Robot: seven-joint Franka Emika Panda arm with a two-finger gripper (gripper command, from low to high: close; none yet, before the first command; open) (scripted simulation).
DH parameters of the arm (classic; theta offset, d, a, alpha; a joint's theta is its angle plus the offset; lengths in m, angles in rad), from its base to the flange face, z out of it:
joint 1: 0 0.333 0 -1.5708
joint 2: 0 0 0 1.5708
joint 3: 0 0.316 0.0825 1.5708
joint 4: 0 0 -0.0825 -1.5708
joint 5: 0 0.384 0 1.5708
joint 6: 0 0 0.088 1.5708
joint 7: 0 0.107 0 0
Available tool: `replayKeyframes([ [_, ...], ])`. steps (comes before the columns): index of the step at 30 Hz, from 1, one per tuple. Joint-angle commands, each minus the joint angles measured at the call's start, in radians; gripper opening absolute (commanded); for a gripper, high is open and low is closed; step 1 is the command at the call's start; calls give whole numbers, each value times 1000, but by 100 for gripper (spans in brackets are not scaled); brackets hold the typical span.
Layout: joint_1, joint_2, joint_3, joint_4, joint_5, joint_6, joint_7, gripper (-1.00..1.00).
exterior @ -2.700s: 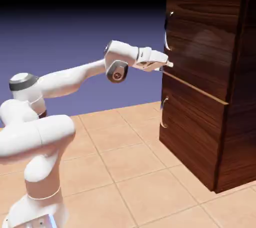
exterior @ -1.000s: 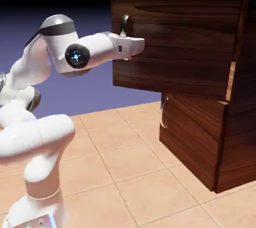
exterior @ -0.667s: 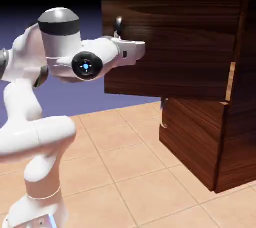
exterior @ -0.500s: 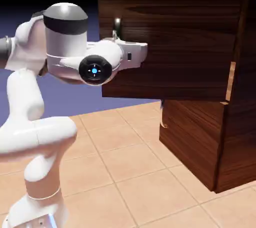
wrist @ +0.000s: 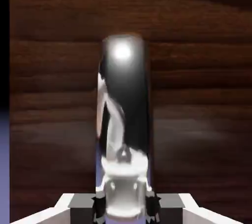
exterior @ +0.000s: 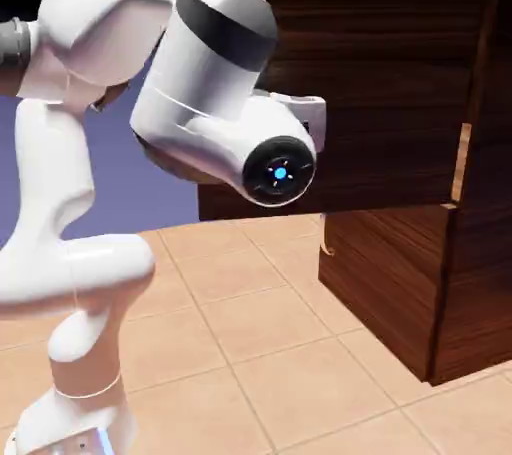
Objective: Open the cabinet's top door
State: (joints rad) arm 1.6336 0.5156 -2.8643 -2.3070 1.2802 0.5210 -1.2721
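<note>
The pincer (wrist: pixel 126 207) is pinching the handle (wrist: pixel 124 119) of the top door (wrist: pixel 197 95): in the hand view the shiny, curved silver bar rises from 6 o'clock up through the middle, its lower end pressed between the two grey finger tips at the bottom edge, which it mostly hides. A bright highlight sits near the bar's upper end, toward 12 o'clock. Behind the bar, dark wood grain fills almost the whole view, with a thin strip of blue-violet backdrop at 9 o'clock past the panel's edge.

In the exterior view the pincer itself is hidden behind the arm's (exterior: pixel 200 103) large white wrist housing, which sits close in front of the panel; a round cap with a blue light faces the camera near the centre. The top door (exterior: pixel 400 73) stands swung well out from the cabinet (exterior: pixel 480 273), its broad face stretching from 3 o'clock across to past 12 o'clock. A lighter wood edge shows at 3 o'clock where door and body meet. The lower door (exterior: pixel 380 273) stays flush with the cabinet, at 4 o'clock, its small silver handle (exterior: pixel 324 233) just below the open panel. The cabinet stands on the tan tiled floor (exterior: pixel 250 343).
</note>
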Motion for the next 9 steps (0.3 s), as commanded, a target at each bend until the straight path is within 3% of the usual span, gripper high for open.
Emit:
replayKeyframes([
  [1, 37, -21, -25, 12, -14, 13, 0, -100],
  [8, 86, -263, -30, 239, -157, -37, -78, -100],
  [9, 86, -263, -30, 239, -157, -37, -78, 100],
])
